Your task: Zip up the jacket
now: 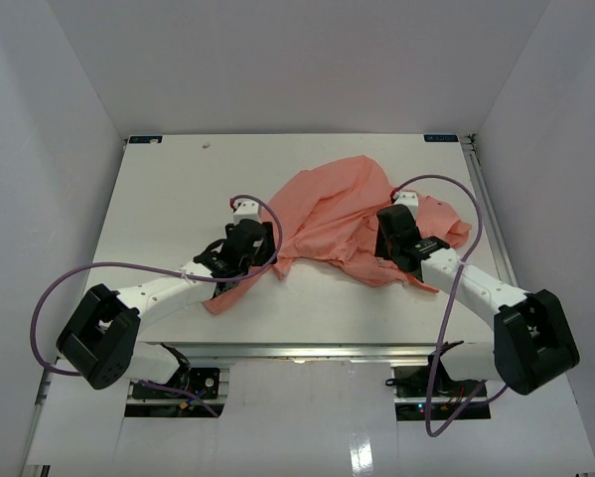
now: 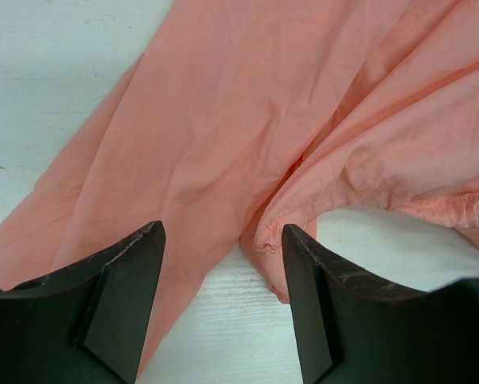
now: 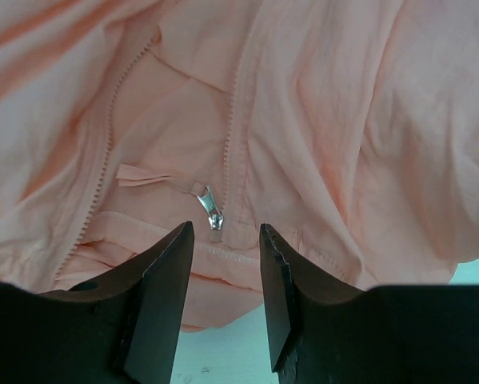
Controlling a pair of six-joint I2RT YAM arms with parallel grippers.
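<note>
The salmon-pink jacket lies crumpled on the white table, between the two arms. My left gripper is open at the jacket's near left part; in the left wrist view a flat sleeve and a gathered hem edge lie just beyond its open gripper. My right gripper is open over the jacket's near right part. In the right wrist view the silver zipper slider sits at the bottom of the zipper teeth, just ahead of the open gripper. Nothing is held.
A sleeve end trails toward the table's near edge by the left arm. White walls enclose the table on three sides. Purple cables loop from both arms.
</note>
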